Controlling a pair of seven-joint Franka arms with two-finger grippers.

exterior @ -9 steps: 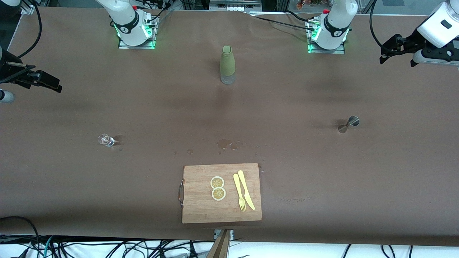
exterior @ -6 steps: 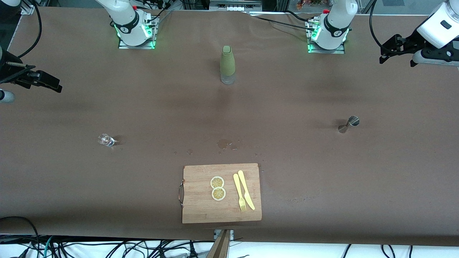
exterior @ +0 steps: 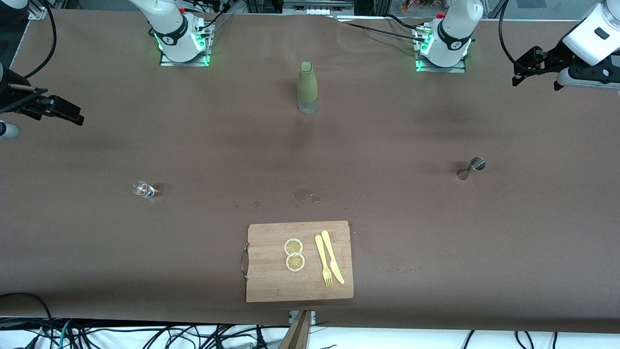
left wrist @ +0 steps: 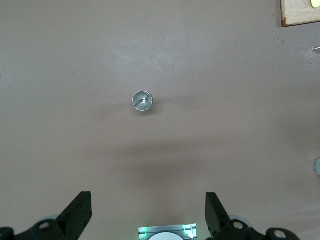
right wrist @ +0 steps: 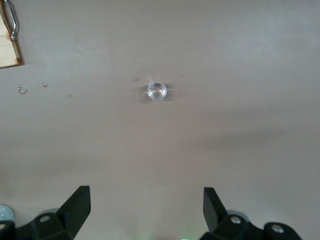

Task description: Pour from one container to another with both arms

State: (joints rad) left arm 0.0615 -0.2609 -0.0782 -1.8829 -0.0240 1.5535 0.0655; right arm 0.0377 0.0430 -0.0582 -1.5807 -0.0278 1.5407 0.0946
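I see both grippers raised high with fingers spread, holding nothing: the left gripper (exterior: 525, 68) over its table end, the right gripper (exterior: 53, 109) over the other. One steel jigger (exterior: 471, 168) and one small glass (exterior: 142, 189) stand well apart (wide bare table (exterior: 436, 242) between). One green bottle (exterior: 307, 87) stands between the bases; one cutting board (exterior: 271, 281) at the near edge carries two lemon slices (exterior: 294, 254), one fork (exterior: 323, 260), one knife (exterior: 333, 257).

Cutting board (left wrist: 301, 12) wholly in view; glass's (exterior: 143, 189) contents indiscernible.
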